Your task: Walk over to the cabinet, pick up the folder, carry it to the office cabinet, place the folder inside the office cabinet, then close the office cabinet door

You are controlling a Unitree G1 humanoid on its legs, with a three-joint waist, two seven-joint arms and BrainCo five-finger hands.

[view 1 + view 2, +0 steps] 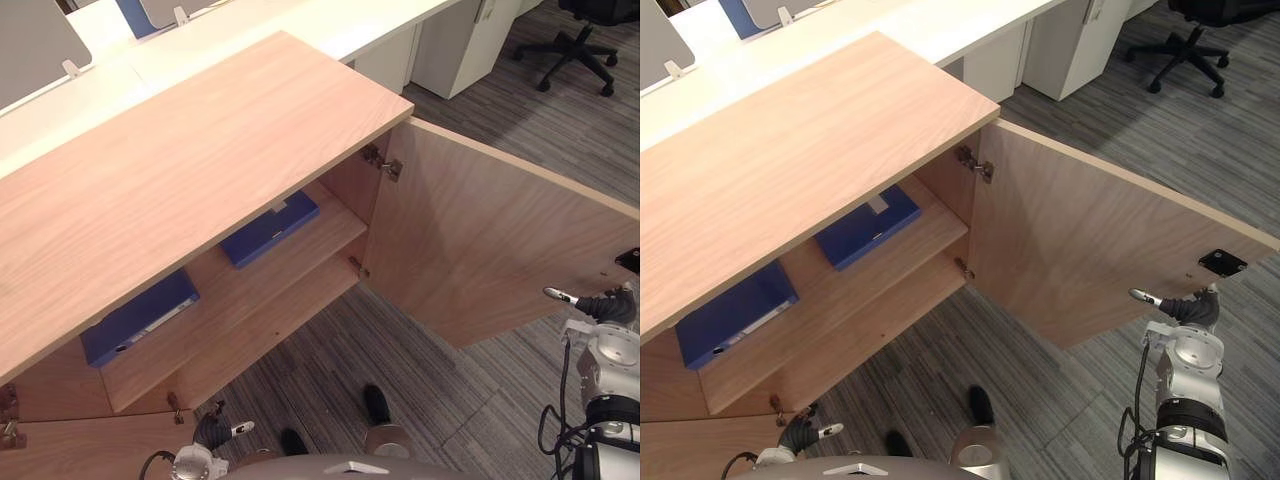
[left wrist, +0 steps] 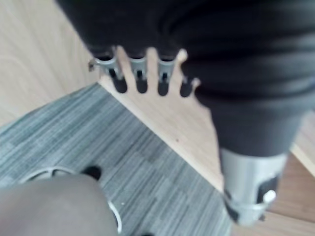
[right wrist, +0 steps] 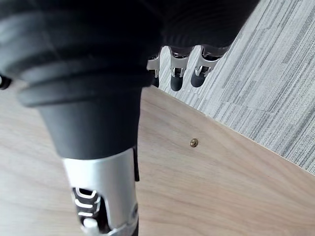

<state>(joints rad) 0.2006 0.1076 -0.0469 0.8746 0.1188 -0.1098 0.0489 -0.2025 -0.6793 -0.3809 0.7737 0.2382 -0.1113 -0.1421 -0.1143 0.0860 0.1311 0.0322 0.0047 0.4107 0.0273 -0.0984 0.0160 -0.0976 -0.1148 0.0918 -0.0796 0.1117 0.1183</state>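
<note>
folders: I see a left folder and a right folder, both blue, lying flat on the shelf inside the cabinet
door: swung wide open
right hand: by the door's free edge; fingers relaxed, grasping nothing
left hand: low by the cabinet's bottom; fingers loose, empty

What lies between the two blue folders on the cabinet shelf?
Bare shelf only, between the left folder and the right folder, in both eye views.
</note>
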